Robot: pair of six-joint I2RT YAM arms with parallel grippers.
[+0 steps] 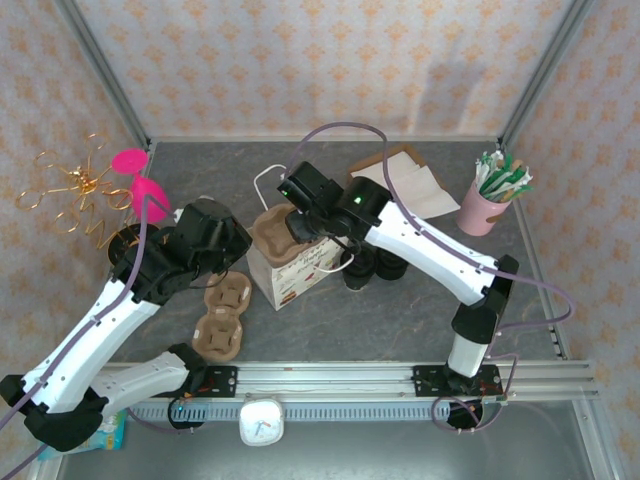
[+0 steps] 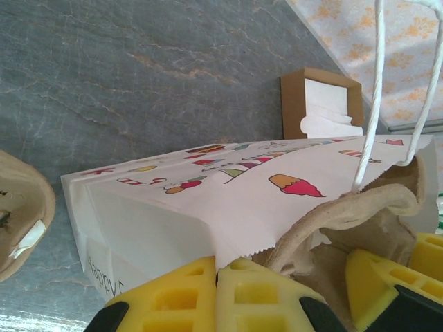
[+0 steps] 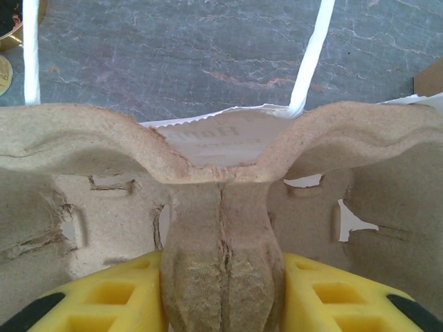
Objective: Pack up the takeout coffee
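Right gripper pinches the ridge of the carrier atop the bag; left gripper, jaws pressed together, meets its rim; right arm half hides the coffee.

pink cup of sachets: far right | napkin box: far centre | gold wire ornament: left

A robot lab cell dressed as a café counter. Aluminium posts hold wallpapered panels around a grey, slate-look desk. The paper bag stands mid-desk. Nearer than it, two arms are bolted to a rail. A pulp carrier sits in the bag's mouth, napkins lie behind it to the right, and a pink cup of sachets stands farther right.
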